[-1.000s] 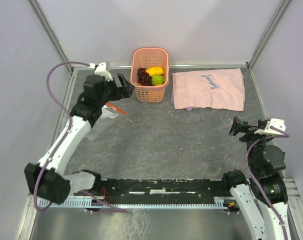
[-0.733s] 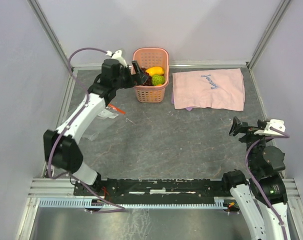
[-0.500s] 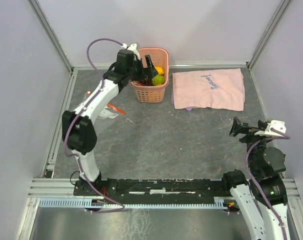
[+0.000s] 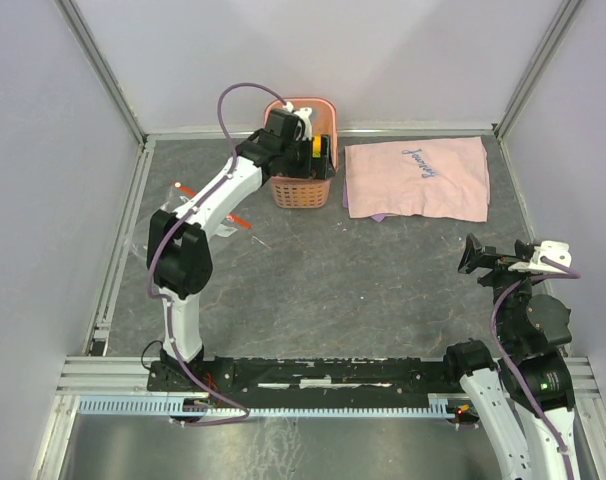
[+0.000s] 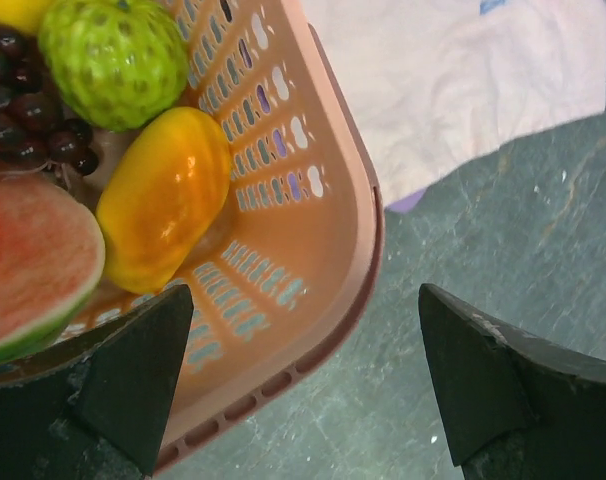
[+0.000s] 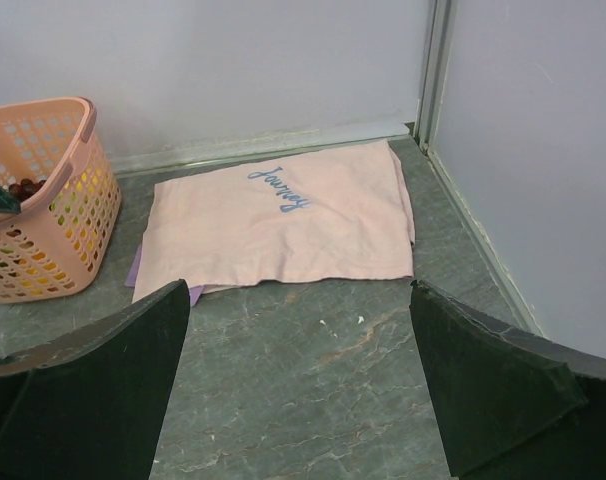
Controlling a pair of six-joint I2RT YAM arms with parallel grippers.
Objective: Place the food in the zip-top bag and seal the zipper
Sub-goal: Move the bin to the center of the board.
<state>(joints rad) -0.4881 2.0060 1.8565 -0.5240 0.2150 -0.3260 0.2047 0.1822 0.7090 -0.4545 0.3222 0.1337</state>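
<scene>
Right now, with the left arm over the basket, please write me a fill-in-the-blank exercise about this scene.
1. The left gripper hangs over the pink basket with its jaws ____.
2. The bumpy fruit in the basket is ____.
3. In the top view, the pink cloth lies to the ____ of the basket.
Missing words: open; green; right.

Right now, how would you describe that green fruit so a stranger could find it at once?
At the back of the table, a pink perforated basket stands just left of a pink cloth. Inside the basket, the green fruit lies beside the dark grapes and the orange-yellow mango. It alone is round, green and covered in scaly bumps.
</scene>
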